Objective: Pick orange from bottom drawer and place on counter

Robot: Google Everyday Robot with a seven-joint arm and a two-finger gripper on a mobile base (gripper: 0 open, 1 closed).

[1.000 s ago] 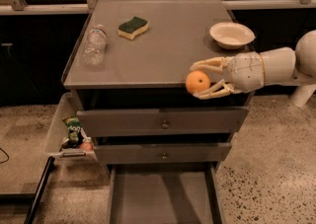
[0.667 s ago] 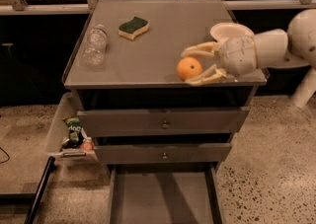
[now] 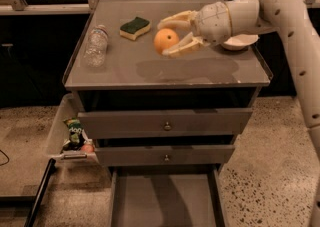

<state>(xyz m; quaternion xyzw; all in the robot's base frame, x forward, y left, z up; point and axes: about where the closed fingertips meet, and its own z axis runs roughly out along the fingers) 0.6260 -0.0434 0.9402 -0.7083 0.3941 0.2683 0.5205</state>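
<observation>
- Down at the front, bottom drawer (image 3: 165,201) open, floor bare.
- Over mid bench (image 3: 125,68), orange (image 3: 165,41) clamped in gripper (image 3: 169,37), apparently well above the surface, judging by the shadow beneath.
- Best lowered straight down, clear of sponge (image 3: 135,27) and bottle (image 3: 95,46); release only once resting, lest it roll.
- Reaching in from right: arm (image 3: 295,46) bent, gripper pointing left, white bowl (image 3: 240,42) behind.

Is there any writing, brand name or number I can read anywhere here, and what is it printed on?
No text here can be read.
Water bottle on the counter: the label is too blurred to read.
Green snack packet in the side bin: there is print, but it is too small to read.
Gripper, holding the orange over the counter: no markings visible.
</observation>
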